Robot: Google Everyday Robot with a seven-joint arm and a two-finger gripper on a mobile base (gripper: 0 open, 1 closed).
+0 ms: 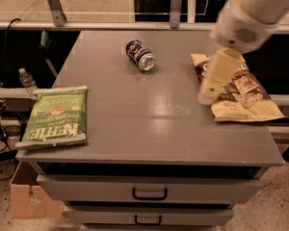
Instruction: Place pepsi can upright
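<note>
The pepsi can (140, 55) is small and dark blue with a silver end. It lies on its side at the back middle of the grey cabinet top (149, 114), silver end facing front right. My gripper (215, 80) hangs from the white arm at the upper right, above the left edge of the brown chip bag (241, 88). It is to the right of the can and a little nearer the front, well apart from it, and holds nothing that I can see.
A green Kettle chip bag (55, 116) lies at the front left corner. The cabinet has drawers with black handles (149, 194) below. A cardboard box (29, 201) sits on the floor at the left. A rail with metal posts (54, 5) runs behind.
</note>
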